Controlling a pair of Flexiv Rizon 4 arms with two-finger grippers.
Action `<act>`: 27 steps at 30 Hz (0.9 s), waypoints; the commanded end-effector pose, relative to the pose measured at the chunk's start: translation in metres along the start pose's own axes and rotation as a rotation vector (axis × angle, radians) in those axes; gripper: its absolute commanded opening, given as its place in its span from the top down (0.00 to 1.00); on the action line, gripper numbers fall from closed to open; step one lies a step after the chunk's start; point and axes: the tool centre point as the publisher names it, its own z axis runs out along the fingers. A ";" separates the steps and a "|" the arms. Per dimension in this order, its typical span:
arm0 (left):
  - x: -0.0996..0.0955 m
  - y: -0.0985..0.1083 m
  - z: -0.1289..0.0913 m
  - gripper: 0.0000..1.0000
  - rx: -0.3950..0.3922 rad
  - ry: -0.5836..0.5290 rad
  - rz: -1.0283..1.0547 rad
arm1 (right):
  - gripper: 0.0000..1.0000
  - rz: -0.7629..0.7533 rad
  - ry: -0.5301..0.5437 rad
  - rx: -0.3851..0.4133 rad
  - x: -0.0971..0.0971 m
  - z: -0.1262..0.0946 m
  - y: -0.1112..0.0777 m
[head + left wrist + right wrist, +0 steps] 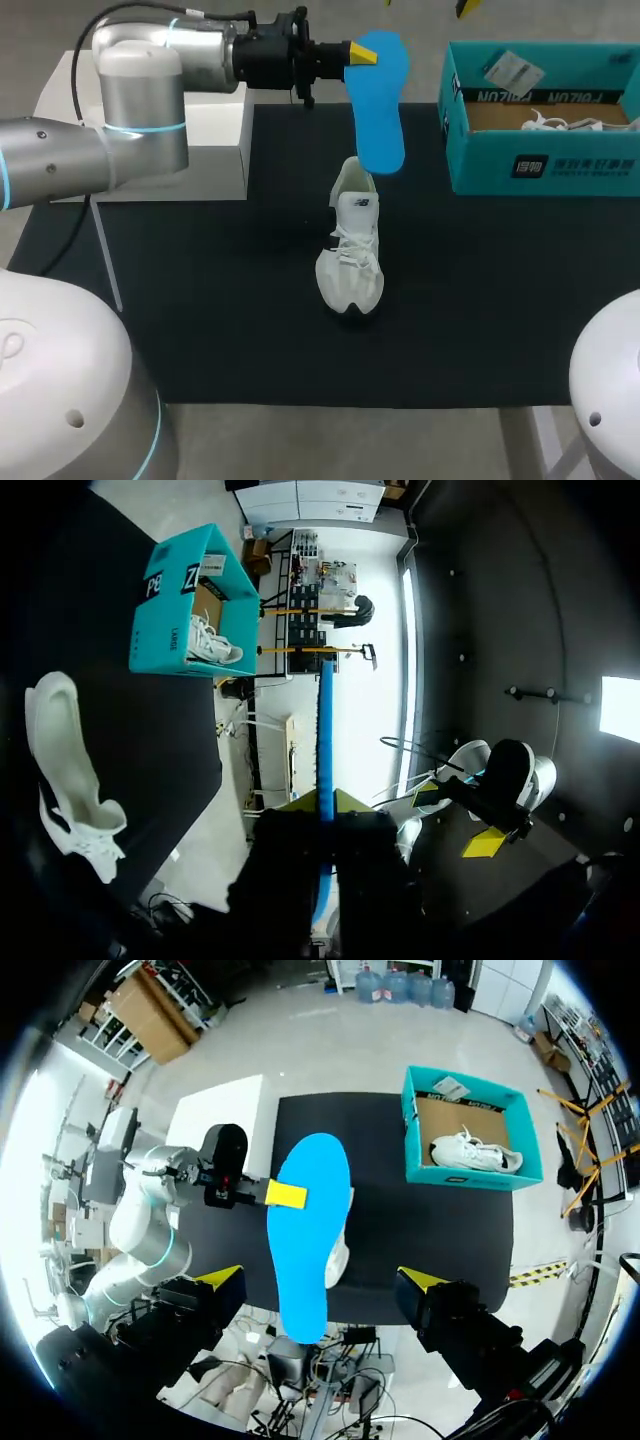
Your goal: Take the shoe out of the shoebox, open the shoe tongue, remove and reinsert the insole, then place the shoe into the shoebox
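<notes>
My left gripper is shut on the toe end of a blue insole, which hangs in the air above the heel of a white shoe. The shoe lies on the black mat, toe toward me. In the left wrist view the insole is edge-on between the yellow tips. My right gripper is wide open high above the table, looking down on the insole; nothing is between its fingers. The teal shoebox stands at the back right.
A second white shoe lies inside the shoebox with a paper tag. A white block stands at the mat's back left, under my left arm. Bare mat lies on both sides of the shoe.
</notes>
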 end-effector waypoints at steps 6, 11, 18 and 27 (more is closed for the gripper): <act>0.003 -0.011 0.000 1.00 0.014 0.016 0.026 | 0.00 -0.021 -0.117 0.007 0.019 0.005 -0.003; 0.004 -0.013 0.000 1.00 0.019 0.051 0.029 | 0.00 -0.020 -0.143 0.011 0.026 0.011 -0.001; 0.003 -0.014 -0.003 1.00 0.032 0.063 0.028 | 0.00 -0.005 -0.155 0.021 0.036 0.017 -0.001; 0.003 -0.014 -0.004 1.00 0.026 0.049 0.028 | 0.00 0.073 -0.220 0.024 0.034 0.017 -0.003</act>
